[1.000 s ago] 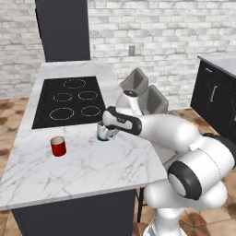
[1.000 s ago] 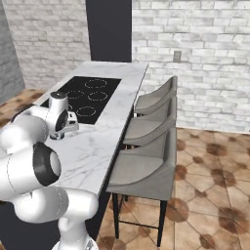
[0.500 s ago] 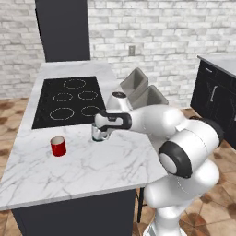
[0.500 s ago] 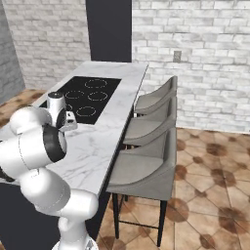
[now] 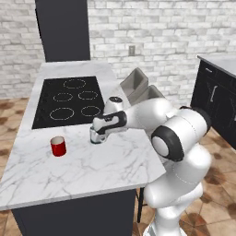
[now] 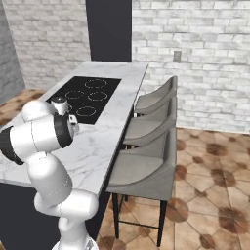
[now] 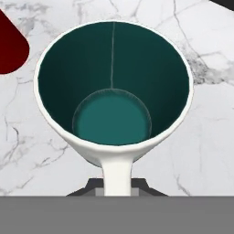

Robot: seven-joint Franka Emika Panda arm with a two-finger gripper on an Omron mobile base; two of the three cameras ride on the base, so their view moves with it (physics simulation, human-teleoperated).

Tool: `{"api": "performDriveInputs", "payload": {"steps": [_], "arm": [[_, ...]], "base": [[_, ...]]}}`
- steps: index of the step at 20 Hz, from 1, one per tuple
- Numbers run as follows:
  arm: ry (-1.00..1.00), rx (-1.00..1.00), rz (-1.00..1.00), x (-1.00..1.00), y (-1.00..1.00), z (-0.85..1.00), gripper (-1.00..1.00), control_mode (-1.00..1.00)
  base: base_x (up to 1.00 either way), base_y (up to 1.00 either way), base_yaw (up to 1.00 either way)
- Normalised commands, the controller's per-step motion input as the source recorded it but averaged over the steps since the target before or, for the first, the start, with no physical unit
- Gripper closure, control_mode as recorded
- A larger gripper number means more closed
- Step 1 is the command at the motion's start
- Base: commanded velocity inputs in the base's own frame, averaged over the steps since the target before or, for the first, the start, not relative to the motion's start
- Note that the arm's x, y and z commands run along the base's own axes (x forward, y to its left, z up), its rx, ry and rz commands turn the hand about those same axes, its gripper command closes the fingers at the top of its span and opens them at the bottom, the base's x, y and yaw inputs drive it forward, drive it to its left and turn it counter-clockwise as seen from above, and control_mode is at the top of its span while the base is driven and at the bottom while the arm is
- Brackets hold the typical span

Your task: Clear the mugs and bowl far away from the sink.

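My gripper [image 5: 96, 133] is shut on the handle of the white mug [image 5: 97, 137], low over the marble counter [image 5: 83, 170] just in front of the stovetop. In the hand view the mug [image 7: 114, 91] faces me with its dark teal inside, and the gripper [image 7: 117, 186] clamps its white handle at the bottom. Whether the mug rests on the counter I cannot tell. The red mug [image 5: 58, 146] stands upright on the counter to the left of the held one, and its edge [image 7: 9, 43] shows in the hand view. The bowl and the sink are out of view.
A black stovetop [image 5: 69, 101] with ring burners lies behind the mugs. Grey stools [image 6: 151, 127] line the counter's right side. A dark cabinet [image 5: 216, 97] stands at the far right. The counter's front edge [image 5: 69, 196] is well below the mugs.
The arm has carried the white mug a little to the left, toward the red mug, and its elbow has risen. The red mug has stayed put.
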Motion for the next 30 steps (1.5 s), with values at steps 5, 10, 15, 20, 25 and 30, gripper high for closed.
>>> {"api": "performDriveInputs", "payload": {"steps": [5,10,15,20,25,30], "arm": [[0.00,0.00,0.02,0.17,0.10,-0.33,1.00,-1.00],[0.00,0.00,0.01,0.14,0.14,-0.32,1.00,-1.00],[0.00,0.00,0.00,0.14,0.11,-0.31,1.00,-1.00],[0.00,0.00,0.00,0.01,0.14,-0.28,-1.00,-1.00],[0.00,0.00,0.00,0.01,0.24,-0.12,-1.00,-1.00],[0.00,-0.01,0.02,0.00,0.12,0.00,-1.00,-1.00]], "base": [[0.00,0.00,0.00],[0.00,0.00,0.00],[0.00,0.00,0.00],[0.00,0.00,0.00],[0.00,0.00,0.00],[0.00,0.00,0.00]]}}
